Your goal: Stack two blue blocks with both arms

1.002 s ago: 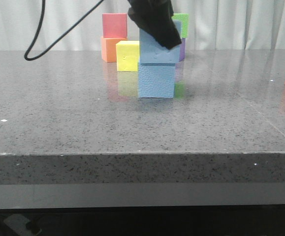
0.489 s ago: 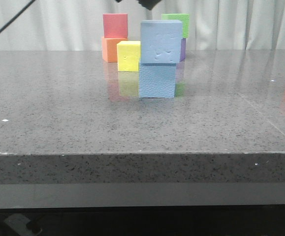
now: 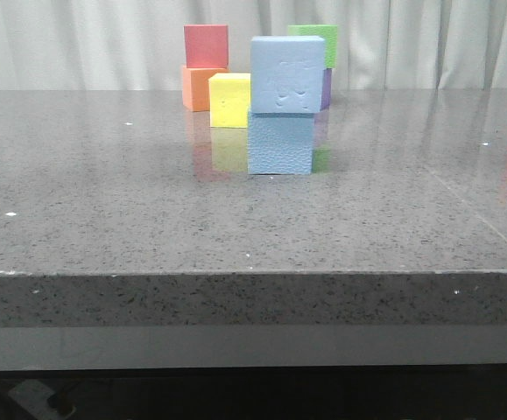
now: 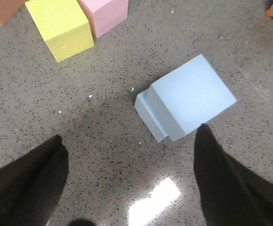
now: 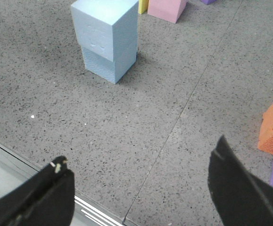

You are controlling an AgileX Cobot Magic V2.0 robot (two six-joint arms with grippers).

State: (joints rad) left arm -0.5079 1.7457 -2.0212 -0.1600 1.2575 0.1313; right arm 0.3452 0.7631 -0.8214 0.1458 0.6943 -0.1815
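Since the prior frame my left gripper [image 4: 127,179] has cleared upward, jaws wide, empty; right gripper [image 5: 141,188] unmoved, also open and empty. Upper blue block [image 3: 287,75] sits slightly offset on lower blue block [image 3: 279,143]; I retreat diagonally upward, avoiding contact.

Lab: granite table [image 3: 104,201], white curtain [image 3: 78,44] backdrop

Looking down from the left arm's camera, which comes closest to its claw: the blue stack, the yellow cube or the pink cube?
1. Blue blocks, stacked, just ahead of the left gripper, by one finger.
2. Yellow cube, farther off.
3. Pink cube, beside the yellow one, slightly farther.
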